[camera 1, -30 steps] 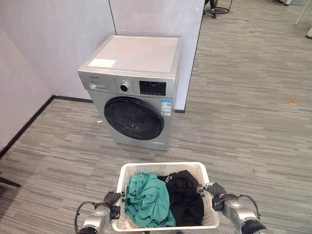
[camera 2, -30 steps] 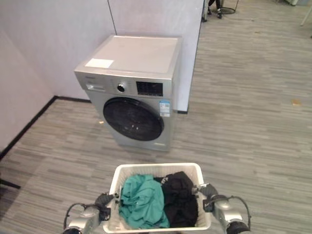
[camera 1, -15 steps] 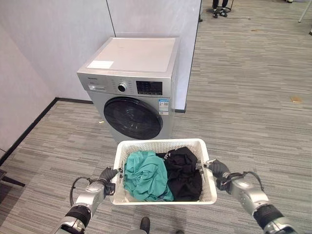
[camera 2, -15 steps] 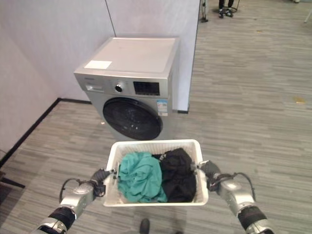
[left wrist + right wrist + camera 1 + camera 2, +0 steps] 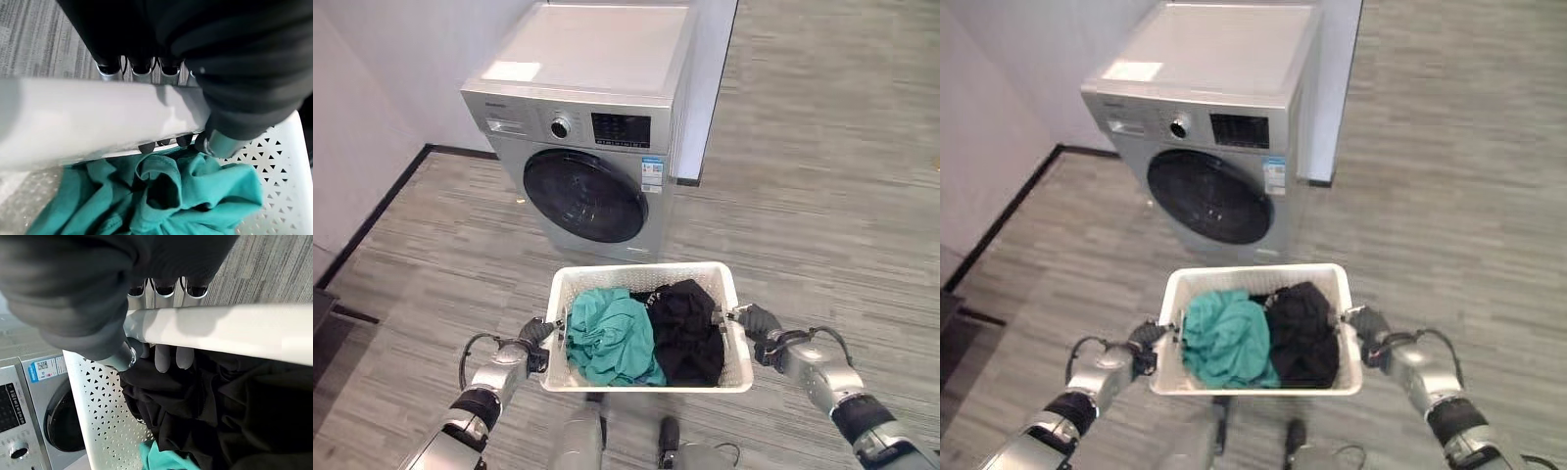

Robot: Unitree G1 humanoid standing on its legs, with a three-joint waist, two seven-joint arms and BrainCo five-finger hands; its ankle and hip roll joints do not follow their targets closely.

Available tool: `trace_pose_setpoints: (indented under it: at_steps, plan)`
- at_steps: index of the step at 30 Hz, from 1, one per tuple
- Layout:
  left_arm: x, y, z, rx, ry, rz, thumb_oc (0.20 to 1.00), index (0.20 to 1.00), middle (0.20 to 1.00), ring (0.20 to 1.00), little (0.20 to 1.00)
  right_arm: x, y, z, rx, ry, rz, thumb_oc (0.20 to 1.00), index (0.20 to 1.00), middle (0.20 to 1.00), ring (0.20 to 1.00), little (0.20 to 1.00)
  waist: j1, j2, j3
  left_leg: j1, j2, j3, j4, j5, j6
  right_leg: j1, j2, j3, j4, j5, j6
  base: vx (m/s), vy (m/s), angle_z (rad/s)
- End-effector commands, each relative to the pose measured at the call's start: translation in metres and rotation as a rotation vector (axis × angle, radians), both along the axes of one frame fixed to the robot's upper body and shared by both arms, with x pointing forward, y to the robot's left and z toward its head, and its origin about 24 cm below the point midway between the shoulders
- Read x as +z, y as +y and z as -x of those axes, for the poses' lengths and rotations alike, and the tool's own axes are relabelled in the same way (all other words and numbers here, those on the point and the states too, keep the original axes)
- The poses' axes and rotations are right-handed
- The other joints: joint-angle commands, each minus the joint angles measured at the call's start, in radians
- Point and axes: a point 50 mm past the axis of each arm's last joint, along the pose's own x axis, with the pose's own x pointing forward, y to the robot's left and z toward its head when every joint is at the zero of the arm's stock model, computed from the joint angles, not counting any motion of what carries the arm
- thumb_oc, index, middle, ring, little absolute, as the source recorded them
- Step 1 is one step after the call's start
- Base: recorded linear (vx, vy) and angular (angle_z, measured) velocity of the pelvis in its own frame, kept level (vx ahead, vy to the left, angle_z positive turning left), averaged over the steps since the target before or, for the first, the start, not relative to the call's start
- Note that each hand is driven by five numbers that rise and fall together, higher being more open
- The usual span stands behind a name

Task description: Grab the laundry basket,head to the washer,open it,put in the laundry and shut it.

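Grey plank floor (image 5: 822, 176) ran up to a silver front-loading washer (image 5: 592, 137), its round dark door (image 5: 585, 195) closed. Just before it hung the white laundry basket (image 5: 729, 294), holding teal clothing (image 5: 607, 338) and black clothing (image 5: 685, 328); the left hand (image 5: 534, 333) and right hand (image 5: 756, 321) curled their fingers (image 5: 166, 357) over opposite rims

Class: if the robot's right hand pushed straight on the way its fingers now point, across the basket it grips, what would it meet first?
The right hand curls over the laundry basket rim, fingers pointing inward. Going straight on, it would probably meet the black clothing first, then the green garment; depth is uncertain.
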Motion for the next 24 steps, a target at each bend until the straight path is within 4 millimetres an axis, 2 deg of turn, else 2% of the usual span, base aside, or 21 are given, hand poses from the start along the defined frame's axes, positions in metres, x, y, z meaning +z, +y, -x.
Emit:
trace_pose_setpoints:
  at_steps: [1,3,4,5,6,7,8,9,10,11,14,15,16,17,18,20,21,22,24]
  plan:
    - [0.038,0.016,-0.030,0.026,-0.171,0.032,0.200,0.200,0.200,0.200,0.200,0.016,-0.002,-0.004,-0.034,-0.106,-0.167,0.200,0.200,0.200,0.200,0.200,0.009,-0.017,-0.110,0.079,-0.031,0.014,0.029,-0.091,0.034,-0.011,-0.080,0.112,0.112,-0.121,0.146,0.22,0.416,-0.40]
    - [0.040,0.014,-0.033,0.016,-0.182,0.024,0.200,0.200,0.200,0.200,0.200,0.012,0.001,-0.004,-0.048,-0.100,-0.185,0.200,0.200,0.200,0.200,0.200,0.010,-0.018,-0.117,0.084,-0.045,0.009,0.037,-0.104,0.041,-0.009,-0.098,0.123,0.115,-0.115,0.157,0.14,0.302,-0.40]
    - [0.046,0.011,-0.037,-0.027,-0.203,-0.002,0.200,0.200,0.200,0.200,0.200,0.002,0.001,0.001,-0.086,-0.075,-0.203,0.200,0.200,0.200,0.200,0.200,0.011,-0.026,-0.120,0.079,-0.090,0.024,0.103,-0.151,0.062,-0.001,-0.145,0.140,0.126,-0.100,0.185,0.10,0.271,-0.10]
    - [0.046,0.011,-0.037,-0.027,-0.203,-0.002,0.200,0.200,0.200,0.200,0.200,0.002,0.001,0.001,-0.086,-0.075,-0.203,0.200,0.200,0.200,0.200,0.200,0.011,-0.025,-0.123,0.076,-0.090,0.024,0.104,-0.150,0.062,-0.004,-0.144,0.140,0.125,-0.099,0.185,0.13,0.361,0.12]
    - [0.048,0.013,-0.038,-0.035,-0.212,-0.016,0.200,0.200,0.200,0.200,0.200,-0.002,0.001,0.003,-0.104,-0.065,-0.210,0.200,0.200,0.200,0.200,0.200,0.018,-0.029,-0.124,0.073,-0.103,0.034,0.128,-0.173,0.071,-0.005,-0.162,0.149,0.126,-0.086,0.196,0.12,0.341,0.21]
    - [0.057,0.014,-0.040,-0.069,-0.246,-0.038,0.200,0.200,0.200,0.200,0.200,-0.007,0.001,0.006,-0.127,-0.056,-0.211,0.200,0.200,0.200,0.200,0.200,0.027,-0.029,-0.135,0.069,-0.131,0.052,0.162,-0.211,0.090,-0.008,-0.206,0.153,0.126,-0.057,0.219,0.12,0.342,0.14]
    - [0.057,0.014,-0.040,-0.069,-0.246,-0.038,0.200,0.200,0.200,0.200,0.200,-0.007,0.001,0.006,-0.127,-0.056,-0.212,0.200,0.200,0.200,0.200,0.200,0.028,-0.029,-0.135,0.069,-0.131,0.053,0.163,-0.212,0.090,-0.007,-0.207,0.154,0.125,-0.057,0.219,0.16,0.500,-0.05]
    - [0.060,0.017,-0.039,-0.076,-0.259,-0.048,0.200,0.200,0.200,0.200,0.200,-0.013,0.002,0.005,-0.153,-0.036,-0.210,0.200,0.200,0.200,0.200,0.200,0.040,-0.025,-0.146,0.075,-0.150,0.071,0.172,-0.236,0.110,-0.025,-0.248,0.160,0.140,-0.011,0.232,0.07,0.251,-0.22]
    - [0.061,0.017,-0.039,-0.076,-0.259,-0.048,0.200,0.200,0.200,0.200,0.200,-0.013,0.002,0.005,-0.153,-0.036,-0.210,0.200,0.200,0.200,0.200,0.200,0.041,-0.025,-0.146,0.075,-0.149,0.072,0.172,-0.236,0.110,-0.026,-0.248,0.162,0.140,-0.011,0.233,0.09,0.476,-0.41]
    - [0.067,0.021,-0.041,-0.079,-0.279,-0.066,0.200,0.200,0.200,0.200,0.200,-0.012,0.011,-0.001,-0.140,-0.041,-0.218,0.200,0.200,0.200,0.200,0.200,0.048,-0.024,-0.140,0.089,-0.161,0.092,0.167,-0.251,0.125,-0.056,-0.275,0.159,0.168,0.044,0.236,0.03,0.307,-0.40]
    - [0.072,0.024,-0.042,-0.081,-0.296,-0.082,0.200,0.200,0.200,0.200,0.200,-0.011,0.016,-0.004,-0.130,-0.041,-0.218,0.200,0.200,0.200,0.200,0.200,0.050,-0.022,-0.135,0.104,-0.170,0.100,0.160,-0.262,0.137,-0.074,-0.287,0.149,0.197,0.078,0.233,0.03,0.283,-0.31]
    - [0.080,0.025,-0.045,-0.091,-0.324,-0.100,0.200,0.200,0.200,0.200,0.200,-0.007,0.023,-0.008,-0.106,-0.057,-0.221,0.200,0.200,0.200,0.200,0.200,0.050,-0.013,-0.123,0.111,-0.176,0.100,0.159,-0.262,0.149,-0.107,-0.270,0.133,0.260,0.084,0.221,0.02,0.287,-0.09]
    - [0.081,0.024,-0.047,-0.104,-0.324,-0.112,0.200,0.200,0.200,0.200,0.200,-0.009,0.023,-0.006,-0.110,-0.053,-0.230,0.200,0.200,0.200,0.200,0.200,0.037,-0.007,-0.119,0.121,-0.186,0.087,0.155,-0.261,0.153,-0.116,-0.210,0.172,0.300,0.031,0.213,0.06,0.379,0.01]
    - [0.082,0.020,-0.049,-0.122,-0.320,-0.118,0.200,0.200,0.200,0.200,0.200,-0.008,0.023,-0.005,-0.110,-0.056,-0.241,0.200,0.200,0.200,0.200,0.200,0.023,-0.005,-0.125,0.132,-0.199,0.071,0.143,-0.255,0.159,-0.135,-0.126,0.218,0.308,-0.039,0.190,0.11,0.274,0.19]
    - [0.083,0.016,-0.053,-0.150,-0.319,-0.124,0.200,0.200,0.200,0.200,0.200,-0.007,0.025,-0.006,-0.109,-0.062,-0.255,0.200,0.200,0.200,0.200,0.200,0.016,-0.012,-0.127,0.146,-0.212,0.065,0.129,-0.252,0.166,-0.152,-0.073,0.210,0.298,-0.066,0.178,0.10,0.192,0.30]
    - [0.086,0.019,-0.055,-0.142,-0.325,-0.140,0.200,0.200,0.200,0.200,0.200,-0.007,0.029,-0.008,-0.091,-0.063,-0.257,0.200,0.200,0.200,0.200,0.200,0.029,-0.030,-0.129,0.169,-0.227,0.084,0.103,-0.248,0.169,-0.154,-0.038,0.107,0.242,-0.066,0.149,0.05,0.097,0.32]
    - [0.086,0.019,-0.055,-0.141,-0.325,-0.140,0.200,0.200,0.200,0.200,0.200,-0.007,0.029,-0.008,-0.091,-0.064,-0.257,0.200,0.200,0.200,0.200,0.200,0.027,-0.030,-0.125,0.174,-0.227,0.082,0.102,-0.249,0.168,-0.149,-0.038,0.106,0.241,-0.067,0.149,0.06,0.073,0.04]
    - [0.086,0.020,-0.055,-0.140,-0.319,-0.142,0.200,0.200,0.200,0.200,0.200,-0.005,0.033,-0.009,-0.062,-0.070,-0.263,0.200,0.200,0.200,0.200,0.200,0.028,-0.056,-0.129,0.202,-0.249,0.086,0.080,-0.249,0.169,-0.180,0.031,0.072,0.170,-0.044,0.128,0.08,0.049,-0.21]
    - [0.088,0.020,-0.057,-0.133,-0.335,-0.145,0.200,0.200,0.200,0.200,0.200,-0.002,0.032,-0.009,-0.053,-0.087,-0.276,0.200,0.200,0.200,0.200,0.200,0.028,-0.073,-0.118,0.215,-0.256,0.082,0.099,-0.258,0.162,-0.163,0.026,0.045,0.113,-0.021,0.115,0.10,0.024,-0.26]
